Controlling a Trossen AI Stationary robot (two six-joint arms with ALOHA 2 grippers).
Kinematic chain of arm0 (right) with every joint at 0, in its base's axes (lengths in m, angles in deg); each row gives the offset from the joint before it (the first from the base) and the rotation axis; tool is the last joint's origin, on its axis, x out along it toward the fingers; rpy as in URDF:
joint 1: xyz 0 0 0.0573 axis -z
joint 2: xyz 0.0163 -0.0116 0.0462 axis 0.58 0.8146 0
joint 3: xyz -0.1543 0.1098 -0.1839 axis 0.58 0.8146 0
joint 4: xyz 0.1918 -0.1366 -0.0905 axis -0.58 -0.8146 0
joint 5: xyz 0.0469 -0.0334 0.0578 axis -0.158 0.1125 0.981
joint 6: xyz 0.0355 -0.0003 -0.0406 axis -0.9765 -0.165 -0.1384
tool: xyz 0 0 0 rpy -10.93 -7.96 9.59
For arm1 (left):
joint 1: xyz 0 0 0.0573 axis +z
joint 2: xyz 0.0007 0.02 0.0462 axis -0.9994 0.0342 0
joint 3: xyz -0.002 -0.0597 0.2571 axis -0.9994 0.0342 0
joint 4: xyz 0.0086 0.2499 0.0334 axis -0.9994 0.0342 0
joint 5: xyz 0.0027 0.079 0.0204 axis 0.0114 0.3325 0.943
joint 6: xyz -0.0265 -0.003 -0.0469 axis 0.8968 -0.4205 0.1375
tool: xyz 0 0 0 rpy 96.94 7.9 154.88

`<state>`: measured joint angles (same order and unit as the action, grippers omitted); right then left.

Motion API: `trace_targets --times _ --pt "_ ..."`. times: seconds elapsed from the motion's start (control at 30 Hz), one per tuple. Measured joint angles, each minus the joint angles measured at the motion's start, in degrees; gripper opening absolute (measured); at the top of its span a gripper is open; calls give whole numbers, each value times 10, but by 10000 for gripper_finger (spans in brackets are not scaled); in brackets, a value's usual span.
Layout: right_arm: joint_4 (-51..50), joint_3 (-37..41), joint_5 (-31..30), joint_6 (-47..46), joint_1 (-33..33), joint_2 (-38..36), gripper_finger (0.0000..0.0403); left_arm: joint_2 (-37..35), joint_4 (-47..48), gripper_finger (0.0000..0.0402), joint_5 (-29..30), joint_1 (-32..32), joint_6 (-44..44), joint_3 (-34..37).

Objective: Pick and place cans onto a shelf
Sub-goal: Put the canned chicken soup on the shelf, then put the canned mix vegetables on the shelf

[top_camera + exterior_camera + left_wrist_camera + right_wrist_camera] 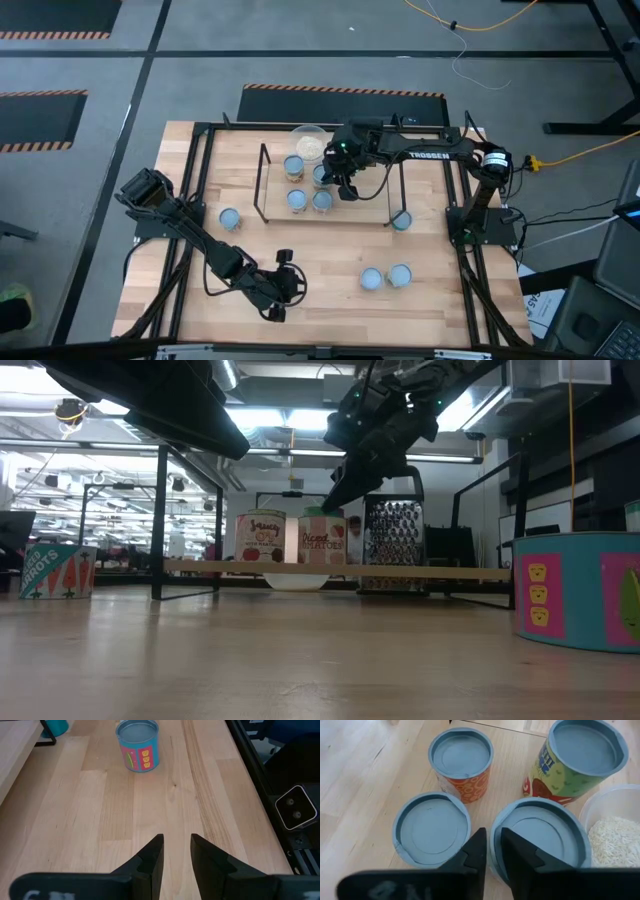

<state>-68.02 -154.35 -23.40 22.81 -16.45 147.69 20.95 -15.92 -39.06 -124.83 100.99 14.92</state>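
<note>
Four cans stand on their bases at the left part of the light-wood shelf (pixel 355 208); another can (pixel 402 220) stands by its right wire frame. My right gripper (pixel 345 190) is over these cans, fingers down, opening, a little apart astride the rim of the right far can (pixel 540 840). Loose cans stand on the table: one left of the shelf (pixel 229 218) and two at the near right (pixel 371 278) (pixel 399 274). My left gripper (pixel 280 290) waits near the table's front edge, a little open and empty (pixel 176 850). My right gripper has the can's top rim (pixel 495 837) between its two fingers, one finger (pixel 517 857) over the sunken lid and one (pixel 476 852) outside the wall. The fingers come from above, pointing down. The can stands upright on the shelf board.
A clear bowl of rice (pixel 308 142) stands just behind the shelf, next to the cans. A dark mesh box (pixel 393 545) shows beyond the shelf in the low view. Black frame rails (pixel 185 200) run along the table's sides. Bare wood lies between the shelf and the front edge.
</note>
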Motion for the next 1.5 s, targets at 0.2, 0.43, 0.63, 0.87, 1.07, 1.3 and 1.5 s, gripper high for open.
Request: trace_targets --times 0.2,0.43,0.63,0.87,1.07,1.3,1.5 --pt "0 0 0 0 0 0 87 0 0 89 0 0 0 0" --pt "0 0 0 0 0 0 95 0 0 89 0 0 0 0" --pt "-11 -22 0 -1 0 0 95 0 0 89 0 0 0 0" --pt "-137 -118 0 -2 0 -1 95 0 0 89 0 0 0 0" --pt "-317 -253 0 -3 -3 -2 95 0 0 89 0 0 0 0" --pt "-484 -386 0 -45 -30 -3 95 0 0 89 0 0 0 0" --pt "-586 -426 0 -67 -92 -7 95 0 0 89 15 0 0 0"
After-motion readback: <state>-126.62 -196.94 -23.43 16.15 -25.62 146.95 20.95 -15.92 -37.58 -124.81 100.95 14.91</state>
